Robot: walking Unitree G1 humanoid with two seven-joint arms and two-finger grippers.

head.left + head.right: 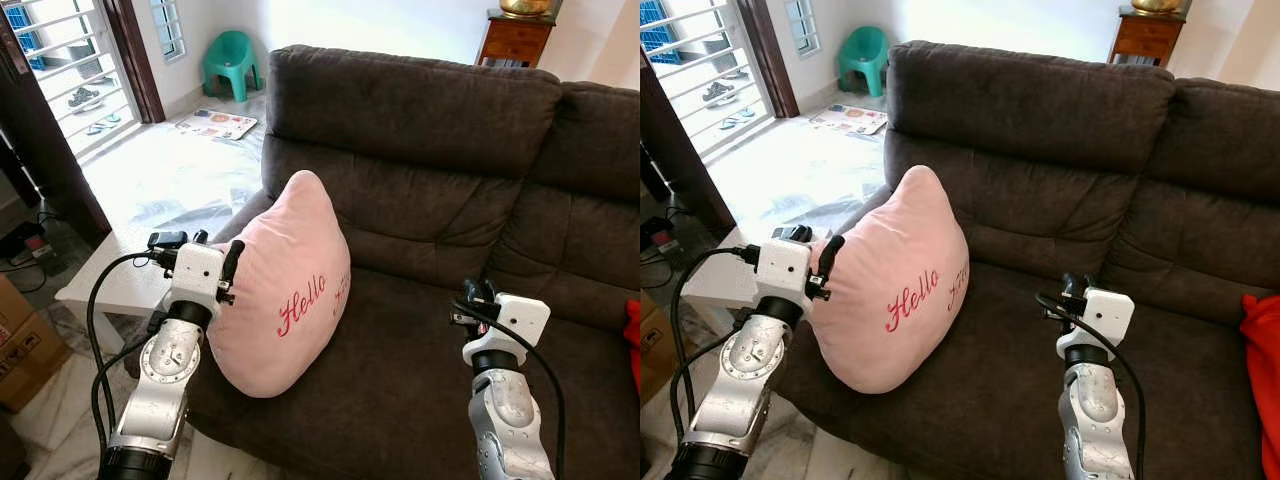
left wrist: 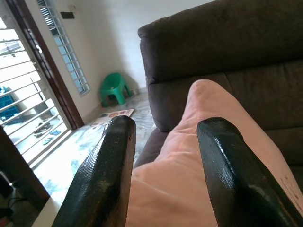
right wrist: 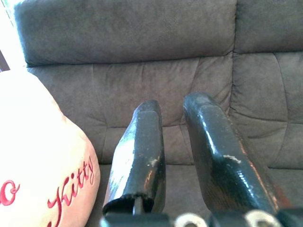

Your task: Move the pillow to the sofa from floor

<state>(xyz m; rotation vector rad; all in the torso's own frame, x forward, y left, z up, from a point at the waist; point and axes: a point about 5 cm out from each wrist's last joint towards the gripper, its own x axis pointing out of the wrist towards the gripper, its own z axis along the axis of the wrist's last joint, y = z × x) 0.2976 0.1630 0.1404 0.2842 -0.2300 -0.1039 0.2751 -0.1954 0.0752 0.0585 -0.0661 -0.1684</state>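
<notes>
We stand before a dark brown sofa (image 1: 430, 150) that takes up most of the head views, its seat cushion spread out below our arms. The pink pillow (image 1: 285, 290) stands upright on the sofa seat at its left end, leaning near the armrest, with red script reading "Hello" across its face. Off to the left lies a pale tiled floor (image 1: 170, 175), and beside the sofa's left end is a white low table (image 1: 110, 285). Farther back a green plastic chair (image 1: 232, 62) sits against the wall, and a wooden cabinet (image 1: 515, 38) stands behind the sofa. A red cloth (image 1: 1260, 360) lies at the sofa's right edge.

Our left gripper (image 2: 163, 161) is raised against the pillow's left side; in its wrist view the two black fingers (image 2: 106, 179) are spread wide apart with the pink fabric bulging between them, though we cannot tell whether they press it. Our right gripper (image 3: 173, 142) hovers over the seat cushion, well apart from the pillow, its fingers (image 3: 139, 151) parted by a narrow gap and holding nothing, pointed at the sofa backrest.
</notes>
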